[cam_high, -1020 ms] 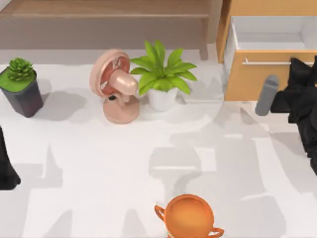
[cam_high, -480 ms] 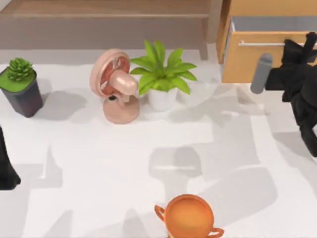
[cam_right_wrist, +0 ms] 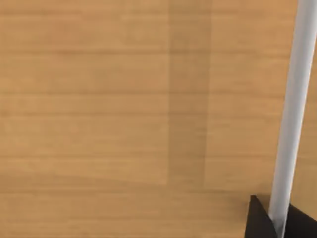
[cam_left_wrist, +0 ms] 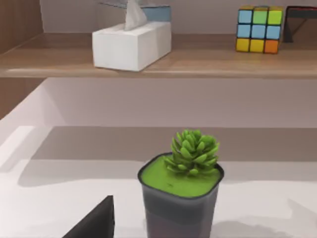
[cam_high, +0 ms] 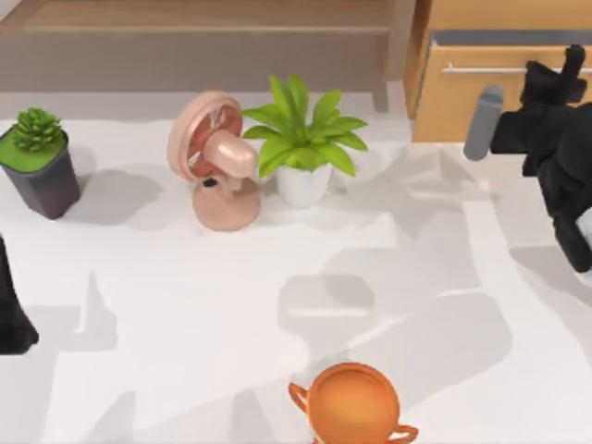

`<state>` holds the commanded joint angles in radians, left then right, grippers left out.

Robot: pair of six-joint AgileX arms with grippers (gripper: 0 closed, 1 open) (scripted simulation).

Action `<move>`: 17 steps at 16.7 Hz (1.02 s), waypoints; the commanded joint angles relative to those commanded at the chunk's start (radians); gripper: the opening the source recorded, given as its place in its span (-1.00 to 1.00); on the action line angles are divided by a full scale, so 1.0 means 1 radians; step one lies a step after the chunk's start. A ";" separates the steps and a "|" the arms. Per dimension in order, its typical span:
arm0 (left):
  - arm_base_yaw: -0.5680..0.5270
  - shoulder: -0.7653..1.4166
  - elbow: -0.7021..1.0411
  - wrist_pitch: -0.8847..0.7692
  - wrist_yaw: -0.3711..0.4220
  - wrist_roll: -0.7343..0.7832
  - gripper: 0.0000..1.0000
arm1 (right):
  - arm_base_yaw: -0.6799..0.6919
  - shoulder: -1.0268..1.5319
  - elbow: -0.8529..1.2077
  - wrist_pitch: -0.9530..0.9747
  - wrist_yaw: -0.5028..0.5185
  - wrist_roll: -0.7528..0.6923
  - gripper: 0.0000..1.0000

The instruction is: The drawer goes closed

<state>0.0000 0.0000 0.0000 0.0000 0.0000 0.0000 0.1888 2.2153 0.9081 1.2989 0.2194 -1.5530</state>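
The drawer (cam_high: 453, 106), a light wooden front with a thin silver bar handle (cam_high: 481, 68), sits at the table's far right, pushed almost flush into its cabinet; a narrow grey strip of its inside (cam_high: 499, 38) still shows. My right gripper (cam_high: 555, 79) presses against the front at the handle. In the right wrist view the wood panel (cam_right_wrist: 124, 109) is very close, the silver handle (cam_right_wrist: 292, 114) runs across it, and the right gripper (cam_right_wrist: 277, 225) sits at the bar. My left gripper (cam_high: 9, 314) rests parked at the table's left edge.
A pink fan (cam_high: 217, 162) and a leafy plant in a white pot (cam_high: 301, 139) stand mid-table at the back. A succulent in a dark pot (cam_high: 39, 159) stands far left. An orange two-handled pot (cam_high: 351, 402) sits at the front edge. Above the succulent (cam_left_wrist: 185, 173), a shelf holds a tissue box (cam_left_wrist: 131, 44) and a colour cube (cam_left_wrist: 258, 29).
The drawer has slid back into the cabinet, its white inside shrinking to a thin strip. My right gripper moved toward the back with it. The left arm stayed still.
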 joint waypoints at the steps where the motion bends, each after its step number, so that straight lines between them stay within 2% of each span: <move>1: 0.000 0.000 0.000 0.000 0.000 0.000 1.00 | -0.004 0.016 0.035 -0.019 -0.004 0.000 -1.00; 6: 0.000 0.000 0.000 0.000 0.000 0.000 1.00 | -0.023 0.081 0.184 -0.106 -0.021 0.002 -1.00; 11: 0.000 0.000 0.000 0.000 0.000 0.000 1.00 | -0.024 0.086 0.196 -0.113 -0.022 0.002 -1.00; 17: 0.000 0.000 0.000 0.000 0.000 0.000 1.00 | -0.024 0.086 0.196 -0.113 -0.022 0.002 -0.10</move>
<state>0.0000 0.0000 0.0000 0.0000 0.0000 0.0000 0.1646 2.3011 1.1036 1.1858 0.1972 -1.5513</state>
